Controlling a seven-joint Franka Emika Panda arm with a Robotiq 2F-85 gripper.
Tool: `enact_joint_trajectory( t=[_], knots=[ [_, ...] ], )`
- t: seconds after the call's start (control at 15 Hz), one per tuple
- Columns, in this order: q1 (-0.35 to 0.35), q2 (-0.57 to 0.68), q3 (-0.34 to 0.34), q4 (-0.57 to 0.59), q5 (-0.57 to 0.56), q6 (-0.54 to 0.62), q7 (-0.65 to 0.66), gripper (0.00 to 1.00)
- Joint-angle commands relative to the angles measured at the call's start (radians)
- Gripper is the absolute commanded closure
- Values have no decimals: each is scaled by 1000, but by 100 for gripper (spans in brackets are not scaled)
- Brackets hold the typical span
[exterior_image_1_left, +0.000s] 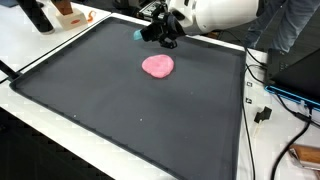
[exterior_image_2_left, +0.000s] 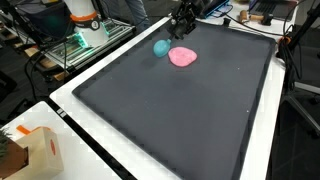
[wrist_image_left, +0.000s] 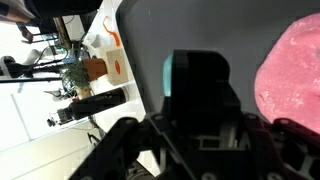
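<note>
In an exterior view the gripper (exterior_image_1_left: 162, 40) hangs low over the far edge of the black mat (exterior_image_1_left: 120, 120), with a teal ball (exterior_image_1_left: 138, 35) just beside it and a pink lump (exterior_image_1_left: 158, 66) a little nearer the camera. The gripper holds the ball. In an exterior view from the opposite end, the ball (exterior_image_2_left: 161, 47) is held up off the mat (exterior_image_2_left: 170, 120) at the gripper's tips, and only looks close to the lump (exterior_image_2_left: 182, 56). The gripper (exterior_image_2_left: 180, 30) is above and behind them, and a box (exterior_image_2_left: 40, 150) stands off the mat. In the wrist view the gripper (wrist_image_left: 200, 90) fills the lower middle of the frame, dark and blurred. A teal sliver of the ball (wrist_image_left: 170, 72) shows at its edge, with the lump (wrist_image_left: 290, 75) to one side. The jaws are closed on the ball, but whether they are partly apart or together cannot be made out. The ball looks small, light and smooth, so it is likely to roll. A hold squarely across its widest part seems safest.
</note>
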Motion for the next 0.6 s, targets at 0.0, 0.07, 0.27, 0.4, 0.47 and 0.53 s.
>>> enact_joint_trajectory(
  t=[0.0,0.07,0.27,0.4,0.47,0.53],
  knots=[
    [-22,-42,21,-31,-18,39,-76,75],
    [-27,-54,23,-38,-16,52,-98,75],
    [-47,-107,28,-71,2,111,-163,75],
    [-67,-157,33,-104,19,168,-216,75],
    [-74,-178,32,-116,27,187,-236,75],
    [-88,-209,34,-137,41,220,-264,75]
  ],
)
